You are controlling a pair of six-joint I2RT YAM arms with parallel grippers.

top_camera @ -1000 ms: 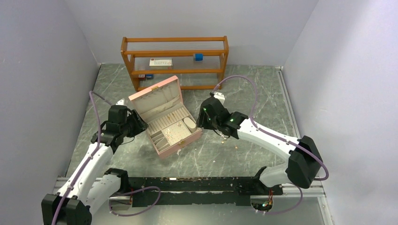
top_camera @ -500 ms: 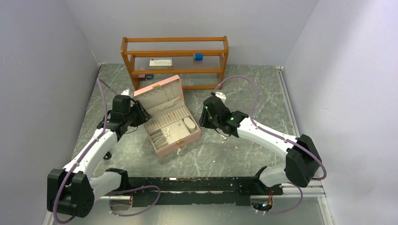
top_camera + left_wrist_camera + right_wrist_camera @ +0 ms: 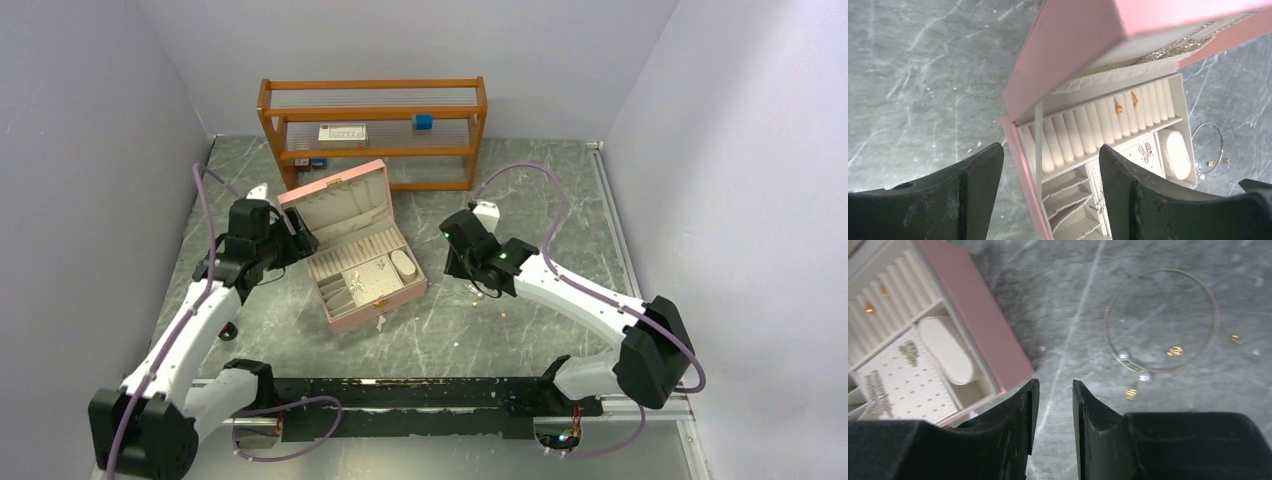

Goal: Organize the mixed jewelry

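Top view: the left gripper [image 3: 1050,157] is hanging over the left edge of the open pink jewelry box [image 3: 375,312], near the hinge. Its fingers are standing wide apart with nothing between them. The right gripper [image 3: 1053,390] is hovering over the marble table [image 3: 450,335] just right of the box, jaws leaving only a narrow slit and gripping nothing.

The top view is showing both arms flanking the box but is barely resolving the jewelry (just specks on the table by the right gripper). The right wrist view is giving the detail there. A thin bangle [image 3: 1160,270] with two pearl beads [image 3: 1123,356] is lying flat on the table. Small gold pieces [image 3: 1175,350] are sitting by it, one inside the loop and two just outside. Silver pieces [image 3: 909,351] are sitting on the box's perforated pad.

Both wrist views are showing two gold earrings [image 3: 1118,106] tucked in the ring rolls. Only the left wrist view is showing clearly a glinting chain [image 3: 1173,50] in the raised lid's pocket.
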